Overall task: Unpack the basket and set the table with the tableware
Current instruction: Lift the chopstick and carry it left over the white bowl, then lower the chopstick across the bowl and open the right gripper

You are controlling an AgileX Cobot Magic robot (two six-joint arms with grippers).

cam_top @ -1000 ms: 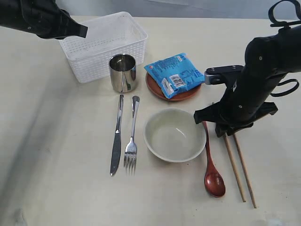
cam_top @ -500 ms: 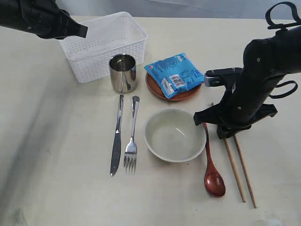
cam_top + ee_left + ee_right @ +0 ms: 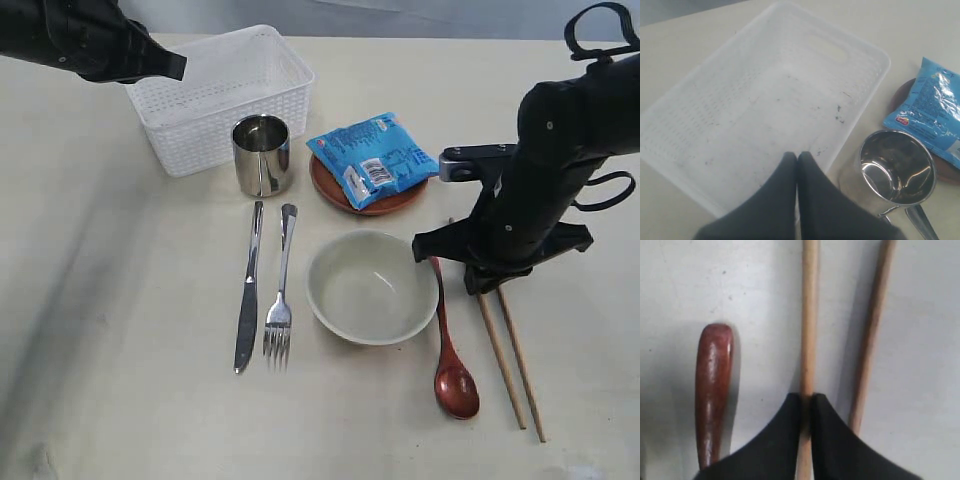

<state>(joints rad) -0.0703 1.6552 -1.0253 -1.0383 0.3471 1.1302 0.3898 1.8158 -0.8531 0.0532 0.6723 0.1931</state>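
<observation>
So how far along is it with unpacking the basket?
Nearly done: the white lattice plastic basket is empty; the steel cup, cream bowl, knife and fork lie out. In hand: the right pincer grips one wooden chopstick. Left, perhaps: straightening it, and the blue snack packet sitting on the reddish-brown round plate.

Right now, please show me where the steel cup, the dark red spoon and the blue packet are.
steel cup [image 3: 262, 165], exterior view, on its shiny side wall.
dark red spoon [image 3: 456, 388], exterior view, on its round bowl end.
blue packet [image 3: 371, 157], exterior view, on its middle.
</observation>
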